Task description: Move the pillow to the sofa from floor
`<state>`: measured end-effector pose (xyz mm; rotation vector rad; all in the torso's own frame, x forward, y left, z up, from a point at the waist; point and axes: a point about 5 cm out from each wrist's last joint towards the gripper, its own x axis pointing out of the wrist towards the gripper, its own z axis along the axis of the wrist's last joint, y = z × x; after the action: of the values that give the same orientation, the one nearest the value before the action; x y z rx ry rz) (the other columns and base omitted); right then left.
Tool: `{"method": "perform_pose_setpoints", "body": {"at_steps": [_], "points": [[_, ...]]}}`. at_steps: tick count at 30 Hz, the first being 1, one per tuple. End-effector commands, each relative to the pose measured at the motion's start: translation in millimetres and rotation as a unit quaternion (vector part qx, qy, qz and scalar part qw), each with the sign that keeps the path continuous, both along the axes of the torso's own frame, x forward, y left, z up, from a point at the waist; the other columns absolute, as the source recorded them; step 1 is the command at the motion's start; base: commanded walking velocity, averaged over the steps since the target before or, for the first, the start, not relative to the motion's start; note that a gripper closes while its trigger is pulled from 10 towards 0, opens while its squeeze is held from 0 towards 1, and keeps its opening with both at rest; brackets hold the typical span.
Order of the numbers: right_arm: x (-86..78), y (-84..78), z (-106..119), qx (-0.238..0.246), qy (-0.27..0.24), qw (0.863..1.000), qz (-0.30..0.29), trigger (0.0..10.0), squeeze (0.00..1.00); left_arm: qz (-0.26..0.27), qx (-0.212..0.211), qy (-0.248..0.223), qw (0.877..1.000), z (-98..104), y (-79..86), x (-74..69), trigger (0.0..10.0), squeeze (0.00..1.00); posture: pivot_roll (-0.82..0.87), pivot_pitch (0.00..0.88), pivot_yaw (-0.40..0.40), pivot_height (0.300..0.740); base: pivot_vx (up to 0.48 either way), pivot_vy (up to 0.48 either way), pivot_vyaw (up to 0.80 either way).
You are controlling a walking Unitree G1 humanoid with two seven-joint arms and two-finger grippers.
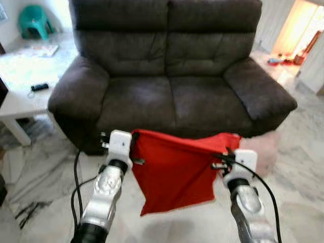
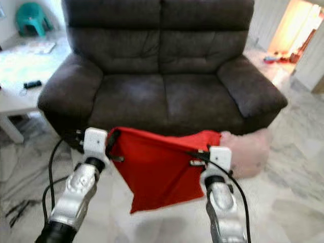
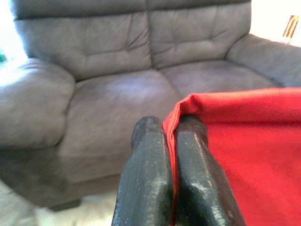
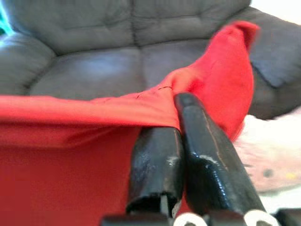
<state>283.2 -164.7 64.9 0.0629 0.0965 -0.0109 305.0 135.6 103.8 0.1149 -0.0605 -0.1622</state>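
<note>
Left gripper (image 3: pixel 170 141): clenched on one top corner of the pillow (image 1: pixel 174 174).
Right gripper (image 4: pixel 181 136): clamped on the other top corner, so cloth hangs spread between.
Pillow: red, limp, held off the floor (image 1: pixel 45 167), just before the sofa (image 1: pixel 172 101).
Reason: probably lifted high to clear the seat edge.
Pink cushion (image 2: pixel 250 149): on floor by sofa.

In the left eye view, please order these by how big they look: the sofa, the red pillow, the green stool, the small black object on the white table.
1. Sofa, by far the largest.
2. Red pillow, though nearness to the camera enlarges it.
3. Green stool, far away.
4. Small black object on the white table.
</note>
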Motion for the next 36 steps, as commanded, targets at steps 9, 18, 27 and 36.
{"method": "perform_pose_setpoints", "body": {"at_steps": [9, 18, 27, 36], "points": [[6.3, -19.5, 25.9, -0.002, -0.060, 0.998, -0.033, 10.0, 0.00, 0.043, -0.007, -0.021, 0.999, 9.5, 15.0, 3.2, 10.0, 0.00, -0.02, 0.000, -0.035, 0.736, 0.000, 0.090, 0.00], [6.3, -17.2, 27.5, 0.002, -0.063, 0.998, -0.029, 10.0, 0.00, 0.044, -0.005, -0.022, 0.999, 10.1, 16.5, 3.1, 10.0, 0.00, -0.01, 0.000, -0.032, 0.736, 0.000, 0.121, 0.00], [6.9, -15.1, 28.4, 0.002, -0.064, 0.998, -0.023, 10.0, 0.00, 0.046, -0.001, -0.027, 0.999, 12.0, 17.8, 3.2, 10.0, 0.00, -0.01, 0.000, -0.032, 0.736, 0.000, 0.000, 0.00], [7.0, -8.3, 32.0, 0.001, -0.076, 0.997, 0.003, 10.0, 0.00, 0.045, -0.007, -0.037, 0.998, 16.1, 17.3, 4.1, 10.0, 0.00, -0.01, 0.000, -0.030, 0.736, 0.000, 0.000, 0.53]]}}
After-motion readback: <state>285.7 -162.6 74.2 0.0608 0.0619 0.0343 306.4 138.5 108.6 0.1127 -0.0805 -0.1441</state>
